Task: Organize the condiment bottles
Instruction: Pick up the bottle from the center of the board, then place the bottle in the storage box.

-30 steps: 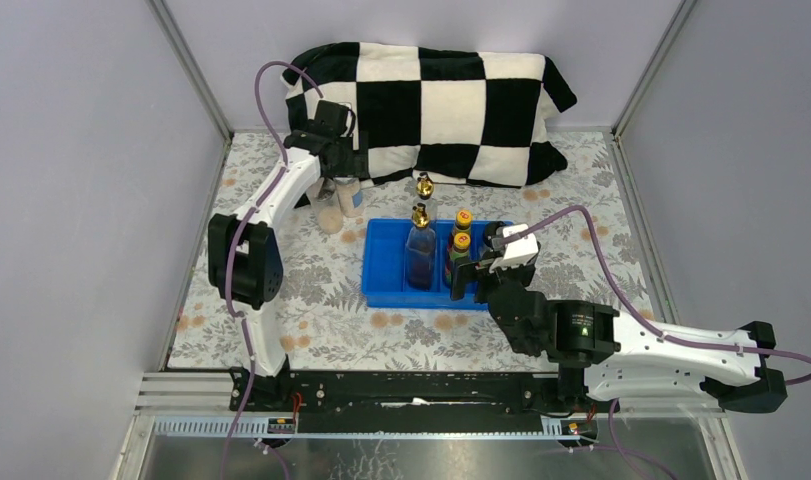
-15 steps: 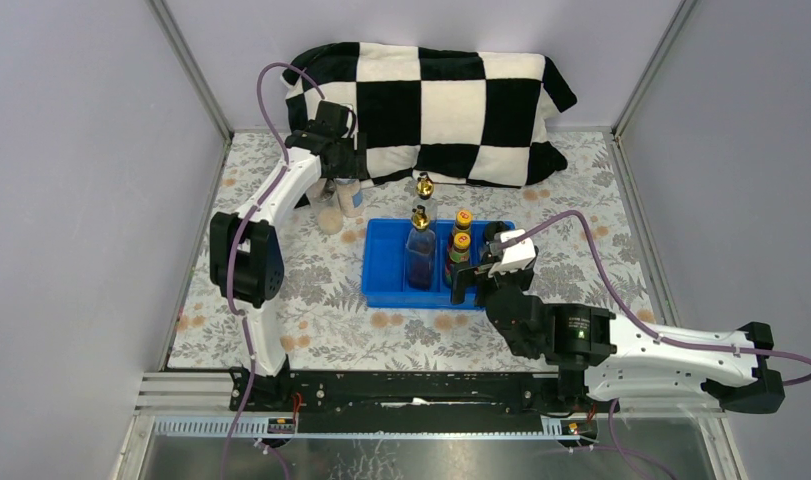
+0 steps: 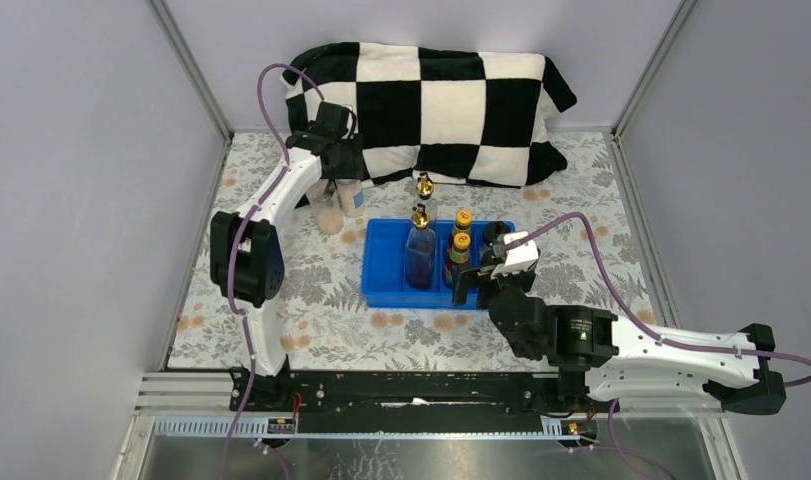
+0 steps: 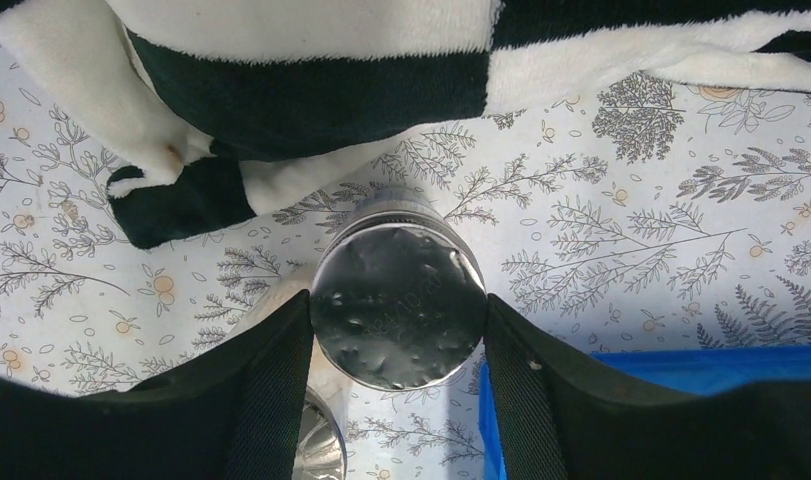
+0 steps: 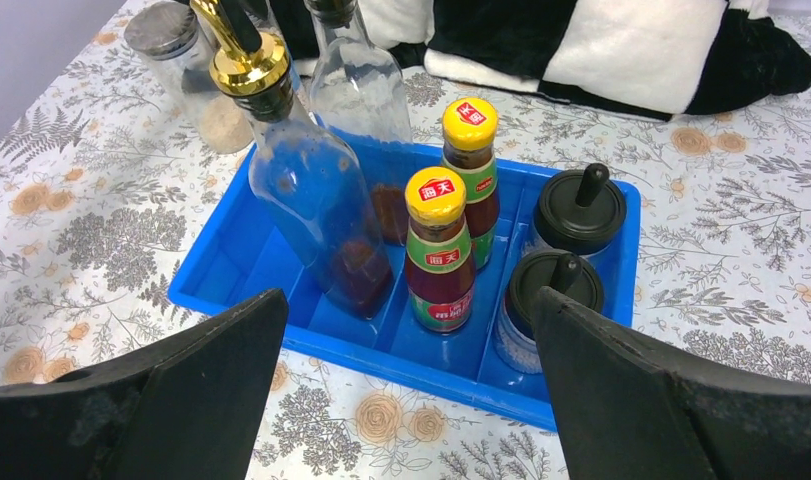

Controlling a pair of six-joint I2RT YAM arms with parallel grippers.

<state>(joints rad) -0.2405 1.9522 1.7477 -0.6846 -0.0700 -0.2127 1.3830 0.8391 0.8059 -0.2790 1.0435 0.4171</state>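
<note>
My left gripper (image 4: 398, 322) has both fingers pressed against the sides of a clear grey-lidded jar (image 4: 398, 300) standing on the floral cloth left of the blue tray (image 3: 383, 272). A second jar (image 4: 316, 445) stands just beside it. In the tray stand a gold-topped bottle (image 5: 311, 190), two yellow-capped sauce bottles (image 5: 438, 250) (image 5: 470, 170) and two black-capped shakers (image 5: 579, 210) (image 5: 553, 285). Another gold-topped bottle (image 3: 424, 190) stands in the tray, behind the first. My right gripper (image 5: 409, 300) hangs open at the tray's near edge, holding nothing.
A black-and-white checkered blanket (image 3: 431, 110) lies bunched along the back wall, close behind the jars. The tray's leftmost compartment (image 5: 231, 265) holds nothing. Grey walls and metal rails bound the floral cloth on three sides.
The left gripper's fingers have closed in onto the grey-lidded jar. The right arm has edged slightly toward the tray's near edge.
</note>
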